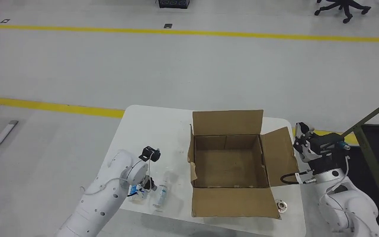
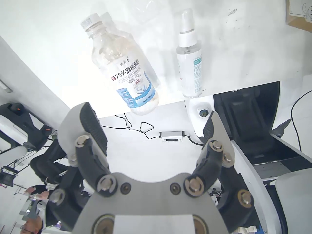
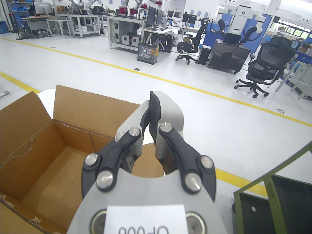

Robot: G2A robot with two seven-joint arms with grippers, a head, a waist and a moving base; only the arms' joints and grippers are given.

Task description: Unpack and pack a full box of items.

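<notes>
An open cardboard box (image 1: 228, 165) stands in the middle of the white table (image 1: 160, 124), its inside bare and its flaps spread out. Left of it, near the table's front edge, lie a large clear bottle (image 2: 123, 74) with a blue-and-white label and a small spray bottle (image 2: 189, 62), the latter also seen from above (image 1: 161, 193). My left gripper (image 2: 152, 120) hovers open over the table, above the bottles, holding nothing. My right gripper (image 3: 151, 108) is shut and empty beside the box's (image 3: 36, 147) right flap.
A crumpled clear plastic wrapper (image 2: 146, 1) lies beyond the two bottles. A small metal-rimmed round object (image 1: 282, 205) sits at the table's front right corner. A dark cart with a green frame (image 3: 273, 200) stands to the right of the table.
</notes>
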